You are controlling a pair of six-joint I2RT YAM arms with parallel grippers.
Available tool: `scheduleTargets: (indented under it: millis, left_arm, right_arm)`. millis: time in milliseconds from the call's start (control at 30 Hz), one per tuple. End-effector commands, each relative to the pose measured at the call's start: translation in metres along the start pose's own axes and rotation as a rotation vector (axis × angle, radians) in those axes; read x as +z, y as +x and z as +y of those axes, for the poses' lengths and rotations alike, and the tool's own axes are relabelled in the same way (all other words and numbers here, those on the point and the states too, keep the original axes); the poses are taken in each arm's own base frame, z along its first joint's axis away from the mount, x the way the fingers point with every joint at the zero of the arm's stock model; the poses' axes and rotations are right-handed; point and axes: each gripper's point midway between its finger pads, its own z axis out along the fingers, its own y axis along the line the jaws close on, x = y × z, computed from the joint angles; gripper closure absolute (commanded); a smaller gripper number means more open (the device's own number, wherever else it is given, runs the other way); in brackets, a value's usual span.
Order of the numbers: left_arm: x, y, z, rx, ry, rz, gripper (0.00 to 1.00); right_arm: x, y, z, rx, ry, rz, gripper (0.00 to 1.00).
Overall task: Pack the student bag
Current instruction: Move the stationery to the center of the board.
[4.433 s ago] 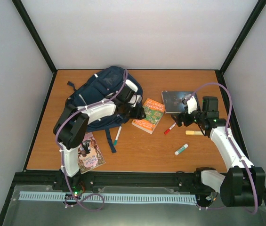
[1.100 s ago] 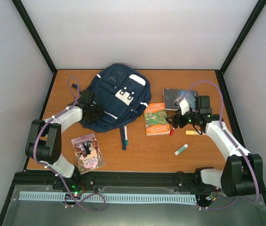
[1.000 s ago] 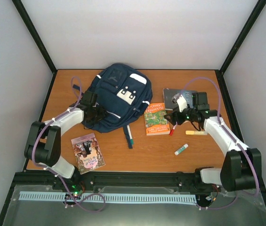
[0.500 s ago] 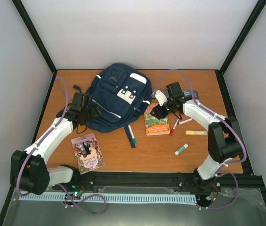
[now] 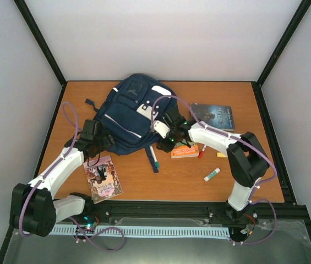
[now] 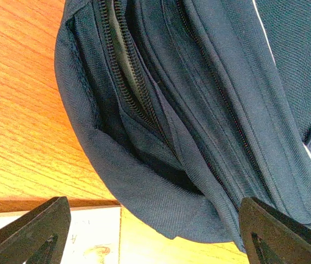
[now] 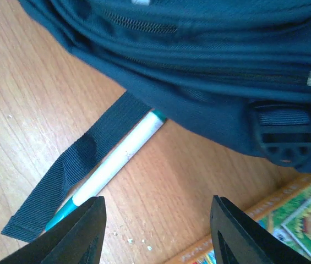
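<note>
From the top camera you get the whole layout. The student bag (image 5: 136, 110) lies front face up on the left-centre of the table (image 5: 199, 93). Your left gripper (image 5: 107, 142) is at its near left edge and your right gripper (image 5: 165, 142) at its near right edge. That view alone shows you a dark book (image 5: 213, 115) to the right of the bag, a pink book (image 5: 103, 179) beside the left arm, and a red marker (image 5: 201, 151), a yellow marker (image 5: 221, 155) and a glue stick (image 5: 212, 175) loose on the wood to the right. It does not let you read the jaws, but the wrist cameras do. In the left wrist view your fingers are spread wide with nothing between them. They point at the bag's rounded edge, where the zip tracks (image 6: 125, 82) run along the side. A pale paper corner (image 6: 89, 231) shows just below the bag. In the right wrist view the claw is only part open and empty, over bare wood just short of the bag. There a teal-and-white pen (image 7: 116, 165) lies alongside a loose strap (image 7: 72, 165), its far tip touching the bag's edge. A black buckle (image 7: 282, 137) sits on the bag's side, and a corner of the orange book (image 7: 276, 225) shows at the lower right. One of the zips you can see looks open, and no view shows you the bag's inside. Every loose item in view lies on the table.
</note>
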Motion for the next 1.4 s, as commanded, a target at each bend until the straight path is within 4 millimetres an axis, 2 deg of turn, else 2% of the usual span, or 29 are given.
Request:
scheduleTargets:
  millis: [0,100,333,433,633,767,1000,1200,1367]
  left_arm:
    - [-0.003,-0.009,-0.009,-0.034,0.046,-0.038,0.13]
    - [0.002,-0.006,-0.006,-0.031,0.033,-0.020,0.13]
    - [0.008,0.008,0.002,-0.025,0.019,0.014,0.13]
    - [0.011,0.007,-0.001,-0.034,0.044,0.004,0.13]
    - [0.013,0.012,0.000,-0.038,0.054,0.019,0.13]
    - [0.012,0.013,-0.002,-0.038,0.064,0.023,0.13]
    - [0.013,0.012,-0.002,-0.031,0.066,0.019,0.13]
    - [0.017,0.017,-0.004,-0.032,0.085,0.038,0.13]
    - [0.021,0.019,-0.004,-0.036,0.082,0.041,0.12]
  right_arm:
    - [0.027,0.026,0.016,-0.053,0.002,0.134,0.45]
    - [0.038,0.027,0.030,-0.084,-0.013,0.171,0.45]
    - [0.057,0.025,0.045,-0.098,-0.041,0.223,0.46]
    - [0.064,0.030,0.043,-0.097,-0.024,0.252,0.47]
    - [0.070,0.052,0.025,-0.086,0.077,0.338,0.58]
    - [0.063,0.070,0.027,-0.109,0.076,0.384,0.72]
    - [0.031,0.095,0.050,-0.136,-0.006,0.400,0.84]
    - [0.004,0.134,0.064,-0.190,-0.053,0.466,0.87]
    - [-0.012,0.167,0.055,-0.213,-0.007,0.524,0.90]
